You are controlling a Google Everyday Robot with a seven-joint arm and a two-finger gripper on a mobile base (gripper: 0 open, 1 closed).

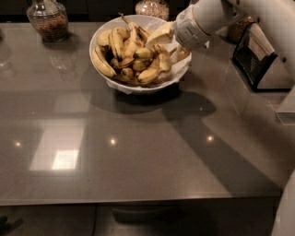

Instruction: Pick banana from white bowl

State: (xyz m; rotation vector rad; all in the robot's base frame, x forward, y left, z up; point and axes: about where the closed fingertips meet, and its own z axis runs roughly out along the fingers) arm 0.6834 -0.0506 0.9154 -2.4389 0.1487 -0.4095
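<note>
The white bowl point(138, 87) stands at the back middle of the grey table, lined with crumpled white paper and piled with several yellow bananas. A long, slim, curved banana point(132, 39) with a dark tip lies upright in the middle of the pile. My gripper point(162, 37) reaches in from the upper right. It hangs over the bowl's right rim, just above the bananas on that side and to the right of the long banana. No banana is lifted out of the bowl.
A glass jar point(47, 20) with brown contents stands at the back left, and another jar point(152, 8) stands behind the bowl. A dark box-like appliance point(258, 57) sits at the right. The table's front edge point(138, 199) runs across the bottom.
</note>
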